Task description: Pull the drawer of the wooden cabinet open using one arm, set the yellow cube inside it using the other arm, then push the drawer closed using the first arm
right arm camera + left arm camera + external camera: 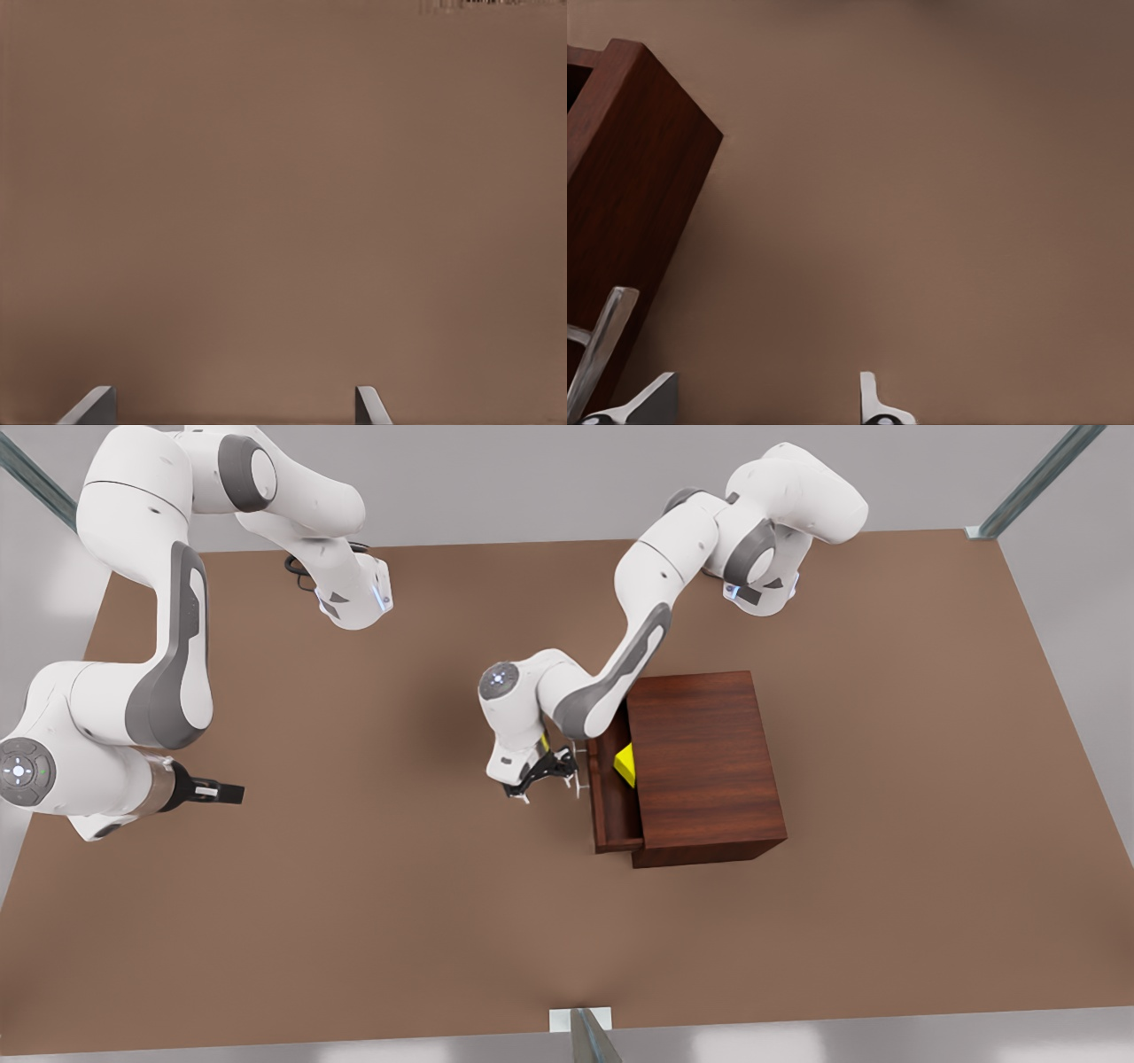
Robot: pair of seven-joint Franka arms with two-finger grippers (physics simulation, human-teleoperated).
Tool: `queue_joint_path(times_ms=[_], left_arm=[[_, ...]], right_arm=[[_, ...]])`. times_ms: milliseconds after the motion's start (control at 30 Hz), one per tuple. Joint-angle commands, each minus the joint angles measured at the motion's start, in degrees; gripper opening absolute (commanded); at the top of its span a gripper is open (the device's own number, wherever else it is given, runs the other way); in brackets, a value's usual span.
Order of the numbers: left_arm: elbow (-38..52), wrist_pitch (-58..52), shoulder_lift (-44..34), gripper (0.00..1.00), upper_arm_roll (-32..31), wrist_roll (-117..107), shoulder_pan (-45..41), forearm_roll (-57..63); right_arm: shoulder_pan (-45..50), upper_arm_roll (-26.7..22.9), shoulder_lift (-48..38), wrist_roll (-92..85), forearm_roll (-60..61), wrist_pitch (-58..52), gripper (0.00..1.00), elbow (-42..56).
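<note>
The wooden cabinet (704,757) stands right of the table's middle in the front view. Its drawer (611,806) is pulled partly out toward the front view's left. The yellow cube (625,764) lies inside it, half under the cabinet top. My left gripper (542,778) hangs just in front of the silver handle (581,772), open and holding nothing. In the left wrist view the handle (598,350) lies just outside one of the fingertips (656,397) of the left gripper (766,403), beside the drawer front (629,212). My right gripper (237,792) waits open at the front view's left, over bare table (283,212).
The brown table (354,921) spreads wide around the cabinet. Both arm bases (354,598) sit along the far edge. Metal frame posts stand at the corners and at the near edge (589,1036).
</note>
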Motion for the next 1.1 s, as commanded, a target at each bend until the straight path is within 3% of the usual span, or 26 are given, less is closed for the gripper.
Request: queue_joint_path(times_ms=[0, 400, 733, 800, 867, 933, 1000, 1033, 1067], left_arm=[[-0.5, -3.75, -0.26, 1.0, -0.04, 5.54, 0.35, -0.33], [-8.14, -3.84, -6.15, 1.0, -0.04, 12.84, 3.95, -2.53], [-9.37, -3.92, -7.55, 1.0, 0.22, 15.48, 5.36, -3.14], [-8.5, -8.14, -9.75, 1.0, 1.19, 15.83, 5.27, -7.01], [-8.32, -13.76, -16.86, 1.0, 2.94, 14.86, 5.45, -12.1], [-8.93, -23.76, -25.82, 1.0, 3.3, 28.87, 11.85, -16.33], [-9.29, -32.57, -31.98, 1.0, 3.3, 73.59, 30.72, -22.47], [-10.33, -31.79, -33.56, 1.0, 3.3, 83.56, 37.32, -24.49], [-21.28, -19.61, -39.35, 1.0, 3.91, 83.77, 39.02, -24.51]], right_arm=[[0.0, 0.0, -0.06, -6.08, 0.02, -0.03, 1.0, 0.02], [0.0, 0.0, -0.06, -6.08, 0.02, -0.03, 1.0, 0.02], [-0.09, 0.0, -0.06, -6.17, 0.02, -0.03, 1.0, 0.02], [-0.09, 0.0, -0.15, -6.17, 0.02, -0.03, 1.0, 0.02], [-0.09, 0.0, 0.2, -6.43, 0.11, -4.77, 1.0, -0.07], [-0.09, 0.0, 0.73, -6.26, -0.07, -6.62, 1.0, -0.07], [0.09, 0.0, 0.64, -6.17, -0.16, -9.08, 1.0, 0.02], [0.18, 0.08, 0.64, -6.08, -0.07, -10.48, 1.0, 0.02], [0.18, 0.17, 0.64, -6.08, -0.16, -12.24, 1.0, 0.11]])
